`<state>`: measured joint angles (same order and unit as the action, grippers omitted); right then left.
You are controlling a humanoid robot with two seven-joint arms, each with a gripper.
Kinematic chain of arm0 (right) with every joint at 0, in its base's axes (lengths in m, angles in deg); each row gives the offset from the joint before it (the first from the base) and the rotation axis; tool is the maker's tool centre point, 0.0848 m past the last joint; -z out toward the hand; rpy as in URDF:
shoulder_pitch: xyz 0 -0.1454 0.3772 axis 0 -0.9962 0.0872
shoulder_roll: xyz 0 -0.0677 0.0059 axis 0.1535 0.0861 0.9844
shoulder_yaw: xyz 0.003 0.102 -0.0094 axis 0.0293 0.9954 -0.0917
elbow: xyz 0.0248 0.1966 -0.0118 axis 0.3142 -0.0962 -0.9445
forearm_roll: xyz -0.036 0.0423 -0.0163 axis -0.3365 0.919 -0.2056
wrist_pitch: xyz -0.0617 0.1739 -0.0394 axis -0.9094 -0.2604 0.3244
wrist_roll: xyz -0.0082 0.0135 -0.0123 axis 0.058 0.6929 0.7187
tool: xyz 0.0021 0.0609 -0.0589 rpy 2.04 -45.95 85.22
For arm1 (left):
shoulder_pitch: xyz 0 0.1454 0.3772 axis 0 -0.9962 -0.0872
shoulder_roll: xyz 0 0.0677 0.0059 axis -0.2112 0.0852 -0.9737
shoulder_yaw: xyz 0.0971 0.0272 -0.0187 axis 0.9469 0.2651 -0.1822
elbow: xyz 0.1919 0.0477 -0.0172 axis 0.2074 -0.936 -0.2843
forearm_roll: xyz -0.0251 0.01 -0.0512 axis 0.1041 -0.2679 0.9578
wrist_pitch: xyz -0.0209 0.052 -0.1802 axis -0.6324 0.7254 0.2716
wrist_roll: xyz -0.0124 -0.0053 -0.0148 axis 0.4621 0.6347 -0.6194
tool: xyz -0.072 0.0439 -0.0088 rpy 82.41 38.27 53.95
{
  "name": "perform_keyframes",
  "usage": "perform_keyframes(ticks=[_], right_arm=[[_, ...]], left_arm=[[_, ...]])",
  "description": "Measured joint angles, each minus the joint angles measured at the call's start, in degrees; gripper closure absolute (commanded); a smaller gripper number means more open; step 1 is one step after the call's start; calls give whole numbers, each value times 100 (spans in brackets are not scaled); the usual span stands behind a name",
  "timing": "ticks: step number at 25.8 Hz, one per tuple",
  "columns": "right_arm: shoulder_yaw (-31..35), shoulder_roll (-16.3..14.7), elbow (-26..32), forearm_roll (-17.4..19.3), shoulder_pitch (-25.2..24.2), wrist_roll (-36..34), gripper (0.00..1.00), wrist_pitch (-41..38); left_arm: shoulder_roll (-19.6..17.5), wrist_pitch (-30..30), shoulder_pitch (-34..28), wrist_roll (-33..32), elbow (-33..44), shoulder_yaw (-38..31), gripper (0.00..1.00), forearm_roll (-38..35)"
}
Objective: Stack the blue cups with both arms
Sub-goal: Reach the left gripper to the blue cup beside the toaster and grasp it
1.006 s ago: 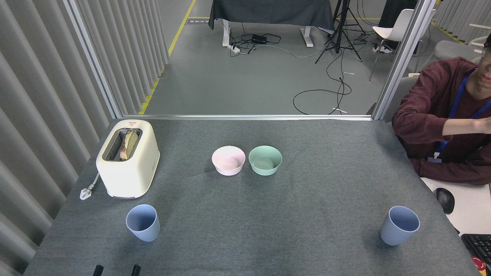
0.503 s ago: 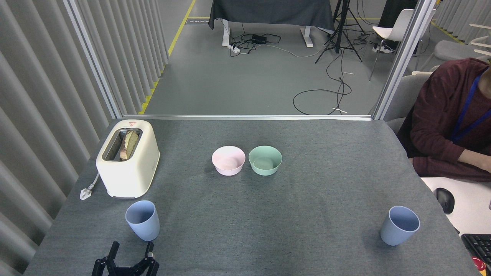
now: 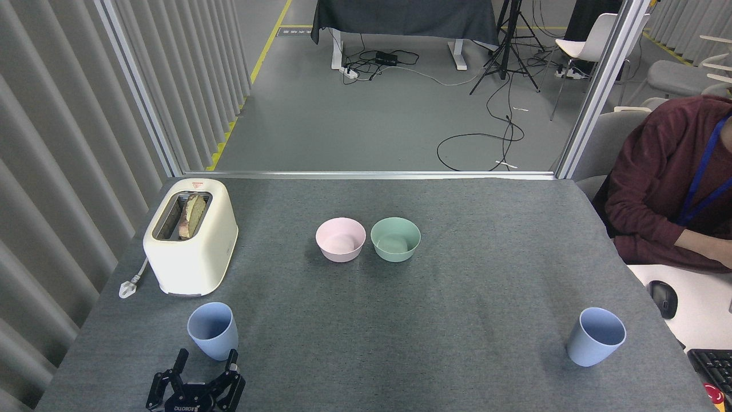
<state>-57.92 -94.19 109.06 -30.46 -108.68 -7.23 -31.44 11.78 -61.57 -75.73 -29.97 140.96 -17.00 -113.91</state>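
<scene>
Two pale blue cups stand upright and far apart on the grey table. One blue cup (image 3: 212, 330) is at the front left, just before the toaster. The other blue cup (image 3: 595, 336) is at the front right. My left gripper (image 3: 206, 360) rises from the bottom edge, black, its two fingers spread open, just below the left cup. Its right fingertip (image 3: 232, 357) is close to the cup's base; nothing is between the fingers. My right gripper is out of view.
A cream toaster (image 3: 191, 234) with bread in its slot stands at the left. A pink bowl (image 3: 340, 239) and a mint-green bowl (image 3: 395, 239) sit mid-table. A seated person (image 3: 675, 189), a mouse (image 3: 663, 298) and a keyboard (image 3: 712, 369) are at the right.
My left gripper has risen from the bottom edge towards the left cup, from only fingertips showing to the whole open hand. The person at the right lowered an arm and leaned back.
</scene>
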Motion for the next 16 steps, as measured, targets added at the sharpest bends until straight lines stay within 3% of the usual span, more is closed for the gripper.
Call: perform_keyframes(ticks=[16], right_arm=[[-24, 40, -96, 3, 88, -15, 0, 0]], left_arm=[[-20, 214, 663, 33, -676, 127, 0, -29]])
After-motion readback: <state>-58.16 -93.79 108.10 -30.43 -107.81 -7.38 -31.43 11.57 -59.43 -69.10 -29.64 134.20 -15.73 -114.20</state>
